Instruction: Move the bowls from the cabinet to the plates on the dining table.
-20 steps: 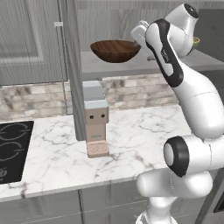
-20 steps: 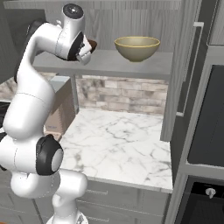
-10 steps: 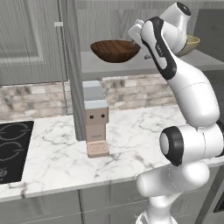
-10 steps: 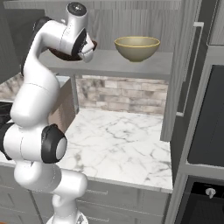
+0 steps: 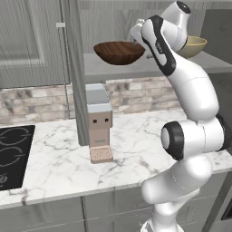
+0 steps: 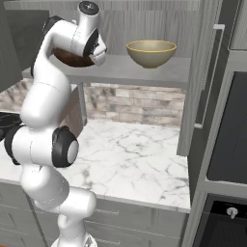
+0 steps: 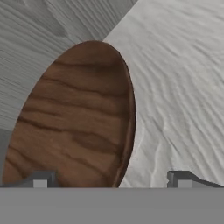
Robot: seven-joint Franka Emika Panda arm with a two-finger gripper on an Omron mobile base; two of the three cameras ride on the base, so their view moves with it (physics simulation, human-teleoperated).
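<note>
Swung nearer the wooden bowl (image 7: 74, 122), the wide-open, empty gripper (image 7: 111, 179) straddles its rim in hand view.

Kitchen – hob (image 5: 11, 154), marble counter (image 5: 136, 140), oven (image 6: 226, 144)

Swung further leftward along the cabinet (image 5: 136, 68) shelf over the last second, bringing the gripper (image 7: 111, 179) from a spot off to the right of the dark brown bowl (image 5: 119, 52) to right at its right rim. Now blocks part of that bowl from the right base camera (less of it than a second ago). Jaws spread wide, one fingertip (image 7: 41, 179) over the bowl's hollow, the other (image 7: 183, 178) over bare shelf.
</note>
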